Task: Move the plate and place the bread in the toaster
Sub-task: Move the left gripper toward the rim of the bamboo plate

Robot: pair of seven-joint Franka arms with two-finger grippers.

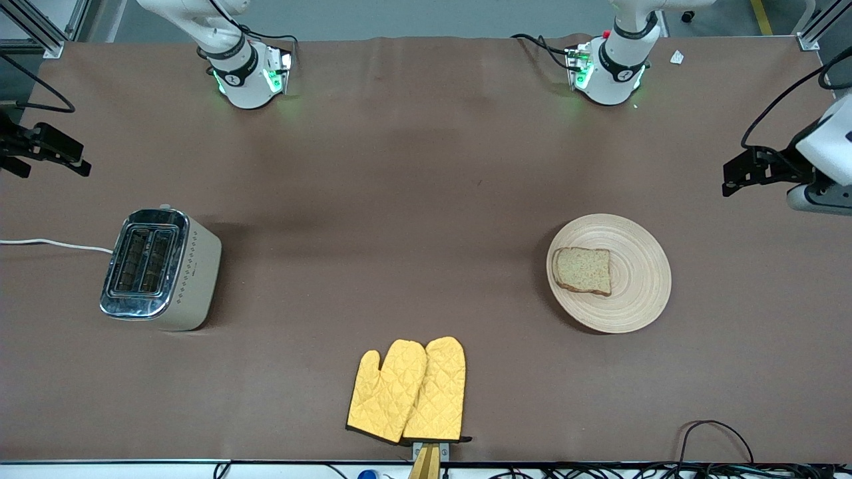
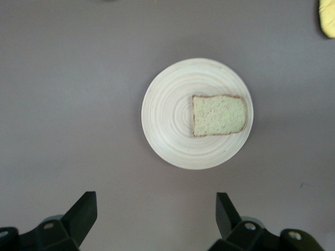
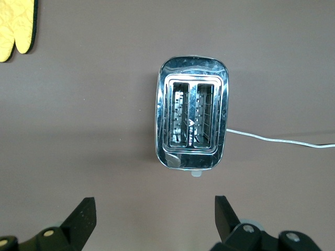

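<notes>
The pale wooden plate (image 1: pixel 639 293) lies on the brown table toward the left arm's end, with the bread slice (image 1: pixel 584 270) flat on it, off-centre. Both show in the left wrist view: the plate (image 2: pixel 167 115) and the bread (image 2: pixel 219 115). The toaster (image 1: pixel 156 266) stands toward the right arm's end with both slots empty, and it shows from above in the right wrist view (image 3: pixel 192 119). My left gripper (image 1: pixel 732 174) (image 2: pixel 156 201) is open and empty, high up and apart from the plate. My right gripper (image 1: pixel 73 163) (image 3: pixel 155 205) is open and empty, high up and apart from the toaster.
Two yellow oven mitts (image 1: pixel 409 392) lie near the table's front edge at mid-table; they also show in the left wrist view (image 2: pixel 327 18) and the right wrist view (image 3: pixel 15 26). The toaster's white cord (image 1: pixel 53 244) runs off toward the right arm's end.
</notes>
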